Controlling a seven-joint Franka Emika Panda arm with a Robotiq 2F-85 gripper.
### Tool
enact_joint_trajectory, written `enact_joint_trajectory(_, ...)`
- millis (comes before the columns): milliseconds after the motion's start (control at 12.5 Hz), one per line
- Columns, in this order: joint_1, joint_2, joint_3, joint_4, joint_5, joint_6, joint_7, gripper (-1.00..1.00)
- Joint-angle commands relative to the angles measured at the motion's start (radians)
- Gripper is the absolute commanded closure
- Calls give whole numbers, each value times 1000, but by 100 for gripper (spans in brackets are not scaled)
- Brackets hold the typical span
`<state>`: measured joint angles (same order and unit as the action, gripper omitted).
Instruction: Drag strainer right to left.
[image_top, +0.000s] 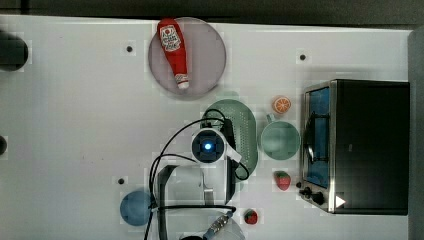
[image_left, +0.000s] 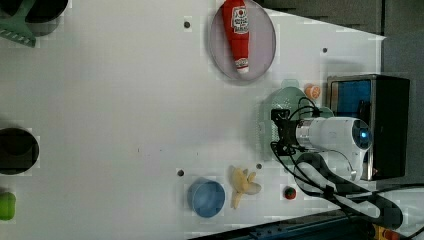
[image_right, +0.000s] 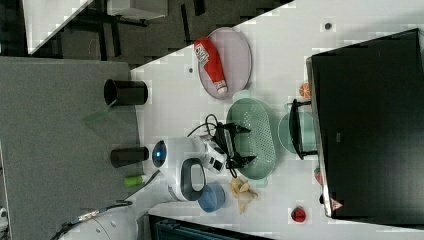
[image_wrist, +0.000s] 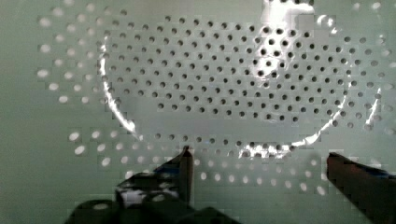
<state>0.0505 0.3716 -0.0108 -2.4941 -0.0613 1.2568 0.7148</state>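
Observation:
The strainer (image_top: 243, 120) is a large pale green oval colander dotted with small holes. It lies on the white table between the arm and a green mug (image_top: 280, 141). My gripper (image_right: 242, 144) reaches down into the strainer (image_right: 257, 135) with its two black fingers spread wide apart. The wrist view looks into the perforated bowl (image_wrist: 224, 70), where the gripper (image_wrist: 261, 163) stands open with nothing between the fingers. In the top view the arm's wrist (image_top: 207, 146) covers the strainer's left side.
A black toaster oven (image_top: 360, 145) stands beyond the mug at the top view's right. A ketchup bottle (image_top: 173, 50) lies on a grey plate (image_top: 205, 60). A blue bowl (image_top: 135, 207), banana (image_left: 243, 186), strawberry (image_top: 282, 180) and orange slice (image_top: 281, 104) lie nearby.

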Motion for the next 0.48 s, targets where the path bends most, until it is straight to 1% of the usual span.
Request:
enact_joint_trajectory(80,14,-22,18,4,16,19,85,-100)
enact_joint_trajectory(480,75,-20,51,12,17,17,222,-100)
